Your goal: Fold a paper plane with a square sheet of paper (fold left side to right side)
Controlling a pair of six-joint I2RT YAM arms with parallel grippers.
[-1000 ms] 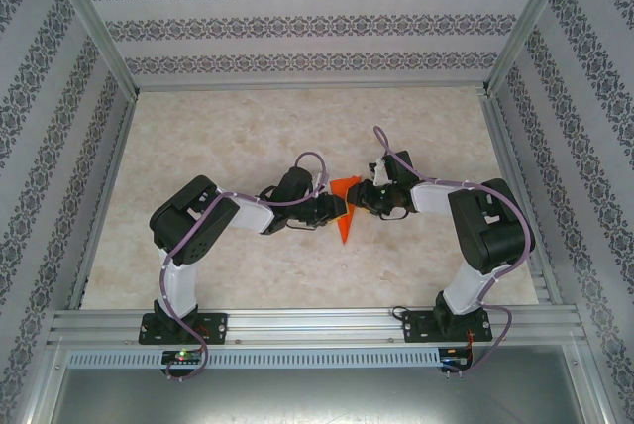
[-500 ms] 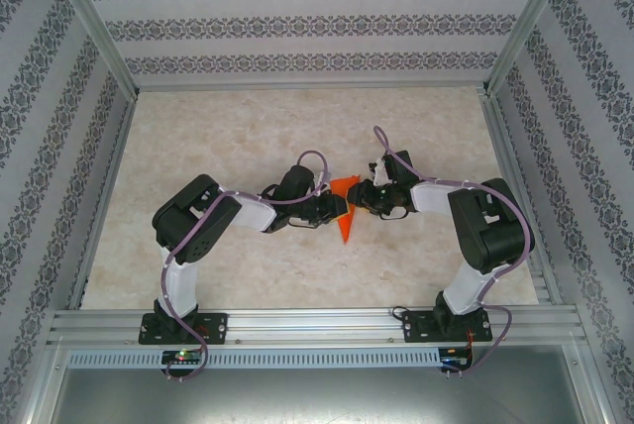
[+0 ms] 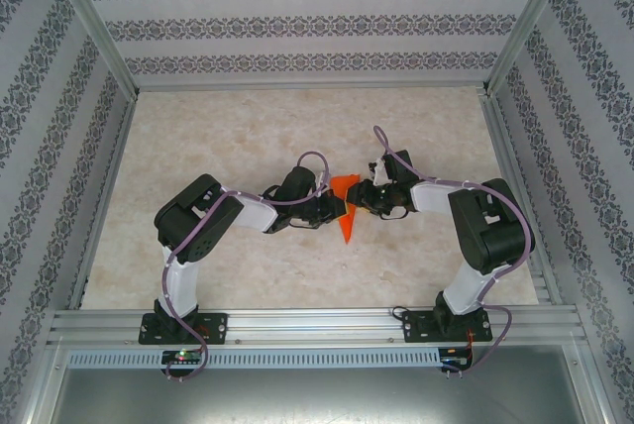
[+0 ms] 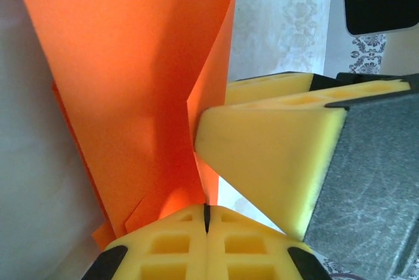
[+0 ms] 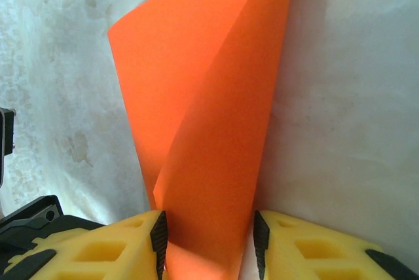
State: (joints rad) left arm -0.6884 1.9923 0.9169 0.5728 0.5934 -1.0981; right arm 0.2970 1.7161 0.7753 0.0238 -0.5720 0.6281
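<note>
Left gripper (image 4: 206, 213) first: my two yellow pads are pressed tight together, and the bottom edge of the sheet of paper (image 5: 209, 129) looks caught in their seam. Over to my right gripper (image 5: 209, 231): pads spread, one on each side of the orange fold, not squeezing it as far as I can tell. From above, the sheet sits at the middle of the table (image 3: 248, 137), resting between us, with my left coming in from 9 o'clock, my right from 3 o'clock, and the sharp tip aimed at 6 o'clock. By my reckoning we're well along, since it's already a narrow pointed shape. But the layers curl open, so flattening, creasing and wings look left to do. No lettering or logos readable; the paper is plain.
</note>
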